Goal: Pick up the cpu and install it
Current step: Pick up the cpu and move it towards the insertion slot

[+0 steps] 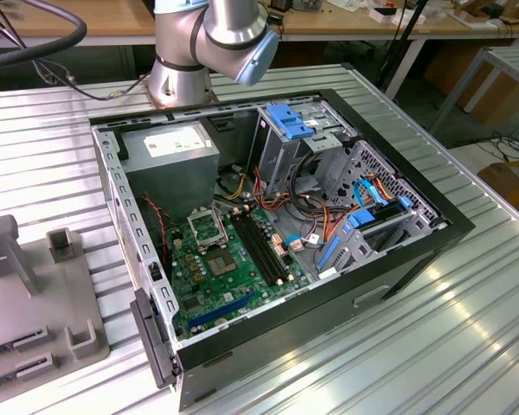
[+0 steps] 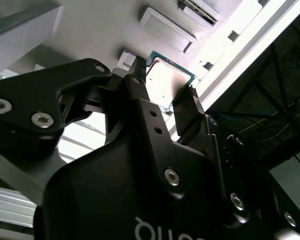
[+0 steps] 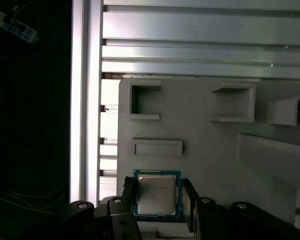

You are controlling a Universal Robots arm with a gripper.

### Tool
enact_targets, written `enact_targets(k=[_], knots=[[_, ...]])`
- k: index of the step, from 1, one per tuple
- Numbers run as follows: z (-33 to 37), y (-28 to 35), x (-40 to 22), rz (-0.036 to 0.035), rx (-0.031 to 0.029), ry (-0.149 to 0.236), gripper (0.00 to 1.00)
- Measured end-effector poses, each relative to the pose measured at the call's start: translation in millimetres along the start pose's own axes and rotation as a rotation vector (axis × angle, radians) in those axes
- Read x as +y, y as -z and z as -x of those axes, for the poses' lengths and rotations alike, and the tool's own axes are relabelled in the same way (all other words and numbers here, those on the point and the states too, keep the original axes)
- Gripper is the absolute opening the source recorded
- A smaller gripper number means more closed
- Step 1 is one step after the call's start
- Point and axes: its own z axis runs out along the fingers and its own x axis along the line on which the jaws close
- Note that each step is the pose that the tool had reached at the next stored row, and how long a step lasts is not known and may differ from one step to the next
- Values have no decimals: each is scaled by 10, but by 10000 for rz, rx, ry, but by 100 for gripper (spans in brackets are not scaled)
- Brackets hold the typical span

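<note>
In the first wrist view the cpu (image 3: 157,194), silver-grey top upward inside a green rim, is seen between the two black fingers (image 3: 190,202) of the gripper (image 3: 158,185), which are closed against two of its opposite edges. It is held clear above the grey fixture tray (image 3: 200,150). Raised rectangular pockets are moulded into the tray near it, and the ribbed aluminium counter (image 3: 200,35) is seen beyond the tray's edge. In the second wrist view the same grasp is shown from behind the fingers (image 2: 187,112), with the cpu (image 2: 169,80) pinched at their tips. In the exterior view the fixture tray (image 1: 35,294) is laid on the counter (image 1: 467,328) at about 8 o'clock from the open computer case (image 1: 329,320), and the base of the arm (image 1: 186,52) is bolted down at about 12 o'clock from it. Inside the case a green motherboard (image 1: 233,277) is seen, with a silver-framed socket (image 1: 209,229) toward its 11 o'clock corner and a grey power supply (image 1: 173,149) beyond that.
</note>
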Motion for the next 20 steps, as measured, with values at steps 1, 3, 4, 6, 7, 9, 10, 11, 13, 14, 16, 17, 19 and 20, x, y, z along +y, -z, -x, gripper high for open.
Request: enact_targets(k=[1, 3, 4, 6, 7, 9, 10, 11, 13, 14, 16, 17, 19, 20], knots=[[0, 2, 0, 0, 0, 0, 47], [0, 8, 0, 0, 1, -1, 47], [0, 9, 0, 0, 0, 0, 47], [0, 10, 0, 0, 0, 0, 47], [0, 11, 0, 0, 1, 0, 47], [-1, 17, 0, -1, 3, 0, 47], [-1, 22, 0, -2, 4, 0, 47], [-1, 27, 0, -2, 4, 0, 47], [-1, 37, 0, -1, 2, 0, 47], [-2, 43, 0, 0, 2, 0, 47], [-2, 55, 0, 1, 1, 0, 47], [-2, 62, 0, 0, 2, 0, 47], [-3, 78, 0, 0, 2, 0, 47], [-3, 83, 0, 0, 2, 0, 47]])
